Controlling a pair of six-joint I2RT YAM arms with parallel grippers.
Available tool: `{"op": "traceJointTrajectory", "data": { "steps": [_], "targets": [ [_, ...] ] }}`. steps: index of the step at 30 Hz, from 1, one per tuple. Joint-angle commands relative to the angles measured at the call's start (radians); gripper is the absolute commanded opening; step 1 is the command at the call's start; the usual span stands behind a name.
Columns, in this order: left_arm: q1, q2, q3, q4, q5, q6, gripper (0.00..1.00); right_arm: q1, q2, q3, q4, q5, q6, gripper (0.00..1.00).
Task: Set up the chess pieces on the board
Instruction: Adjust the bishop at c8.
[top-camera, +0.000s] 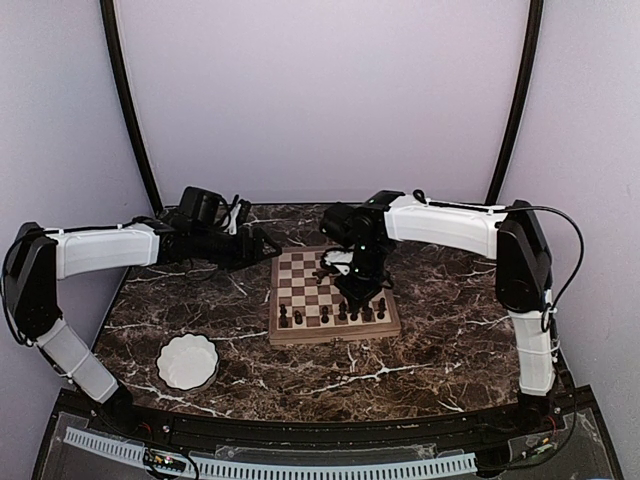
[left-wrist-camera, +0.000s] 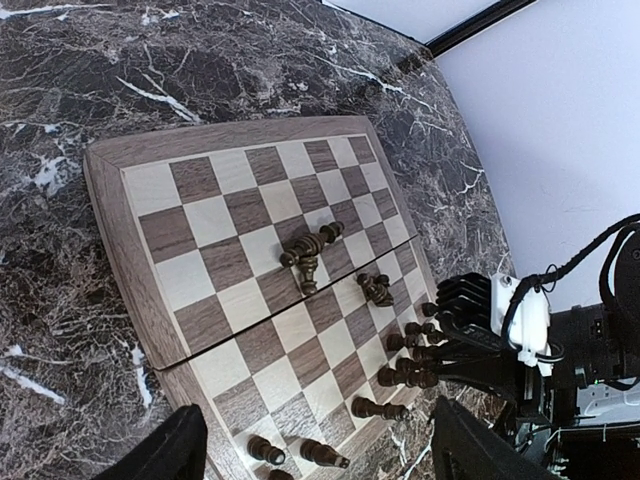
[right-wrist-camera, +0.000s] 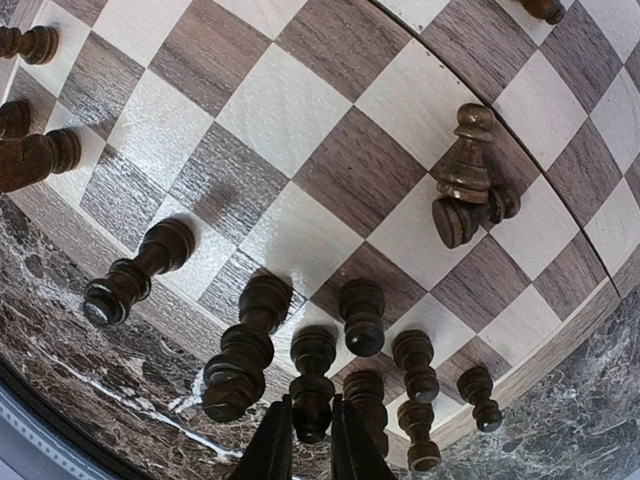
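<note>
Most chess pieces (right-wrist-camera: 362, 316) stand along the lower edge of the board (left-wrist-camera: 120, 230), several lie toppled mid-board (not yet set); the right gripper (right-wrist-camera: 310, 442) flanks one narrowly, hold unclear, and the left gripper (left-wrist-camera: 320, 455) gapes empty.

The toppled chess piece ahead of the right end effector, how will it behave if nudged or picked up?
The fallen piece probably rolls when nudged: its turned body is round and tapered, and the board looks glossy. It seems rigid and light, being small wood. Its sheen may make pinching slippery.
</note>
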Motion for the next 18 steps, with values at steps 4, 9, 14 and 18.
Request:
{"op": "traceJointTrajectory", "data": {
  "steps": [4,9,14,18],
  "targets": [
    [0.004,0.003,0.035,0.014,0.018,0.007,0.8,0.009,-0.088,-0.015,-0.02,-0.028,-0.001,0.21],
    [0.004,-0.009,0.073,-0.022,-0.023,0.05,0.8,-0.01,-0.125,0.007,0.01,-0.049,0.002,0.23],
    [0.002,-0.074,0.116,-0.09,-0.134,0.138,0.8,-0.075,-0.123,0.011,0.111,-0.009,0.038,0.25],
    [0.008,-0.139,0.105,-0.095,-0.245,0.143,0.93,-0.097,-0.046,0.072,0.107,0.019,0.013,0.27]
  ]
}}
